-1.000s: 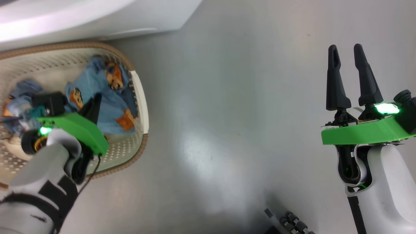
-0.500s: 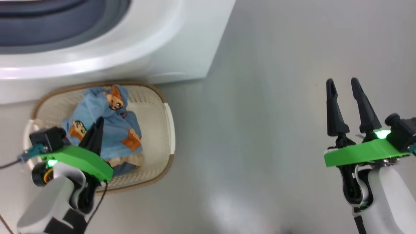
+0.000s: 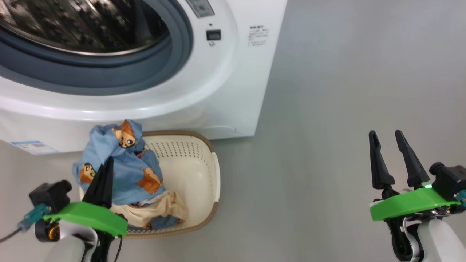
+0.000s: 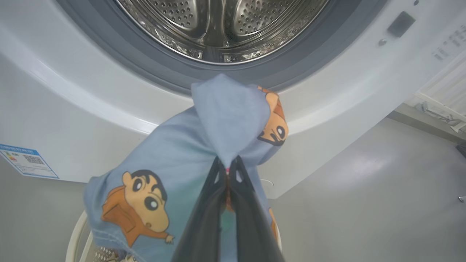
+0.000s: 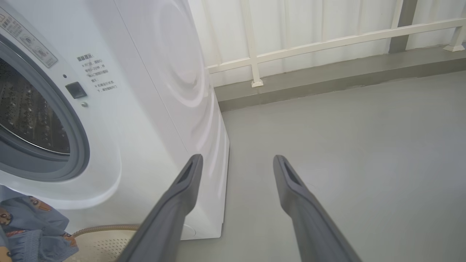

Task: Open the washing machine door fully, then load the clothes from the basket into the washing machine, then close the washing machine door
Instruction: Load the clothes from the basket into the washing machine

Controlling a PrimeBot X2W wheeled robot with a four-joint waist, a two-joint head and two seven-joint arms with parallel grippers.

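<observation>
Grey smooth floor (image 3: 309, 145) spreads to the right of the washing machine (image 3: 233, 83), a white front-loader whose mouth is uncovered, showing the grey rubber ring (image 3: 109, 78) and the steel perforated drum (image 3: 72, 25). With the mouth bare, the opening step looks done and loading is the step in hand.

Just in front of the machine's lower panel, touching or nearly touching it, sits the basket (image 3: 214, 171), probably placed so that the clothes have only a short way to go from basket to drum. Part of the clothes lies inside it: a cream-beige piece (image 3: 164, 207) at the bottom. The light blue cartoon-boy-print garment (image 3: 123, 171) is drawn up out of the pile into a peak, its lower folds hanging into the basket.

That peak is there because the left gripper (image 4: 227, 163) has its two dark fingers (image 4: 211, 203) clenched tight on a pinch of the blue fabric, just below the ring, aimed at the drum.

Well apart over bare floor, the right gripper (image 3: 385, 133) hangs with its fingers (image 5: 182, 189) spread wide, grasping and touching nothing, seemingly kept clear of the load path.
</observation>
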